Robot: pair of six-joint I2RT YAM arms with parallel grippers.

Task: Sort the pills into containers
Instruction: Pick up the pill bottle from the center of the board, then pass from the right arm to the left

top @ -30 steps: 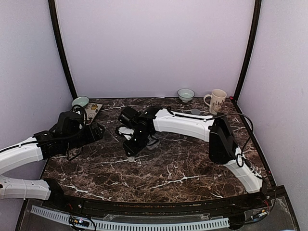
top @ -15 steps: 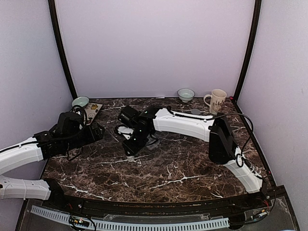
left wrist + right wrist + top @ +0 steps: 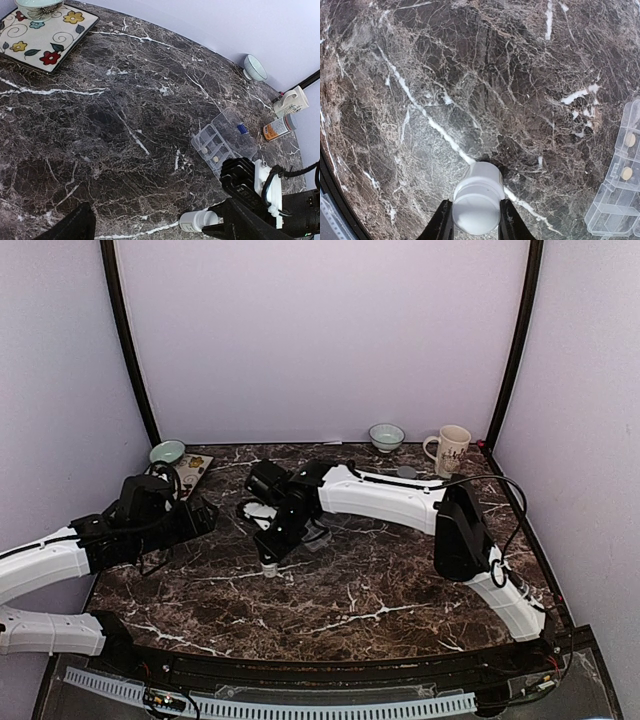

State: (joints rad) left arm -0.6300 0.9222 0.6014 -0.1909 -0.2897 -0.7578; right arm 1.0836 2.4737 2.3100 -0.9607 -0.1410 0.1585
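My right claw (image 3: 476,221) is clamped on the white bottle (image 3: 476,196); only the left wrist view shows the whole box (image 3: 231,136).

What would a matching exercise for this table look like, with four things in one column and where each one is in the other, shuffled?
Things:
1. small white plastic bottle
2. flat clear plastic organiser box
3. cream ceramic mug
4. square floral plate

Places:
A. back left corner of the dark marble table
B. back right corner, by an amber bottle
C. between the right arm's jaws
D. mid-table, lid open, pills in two compartments

Pairs: 1-C, 2-D, 3-B, 4-A
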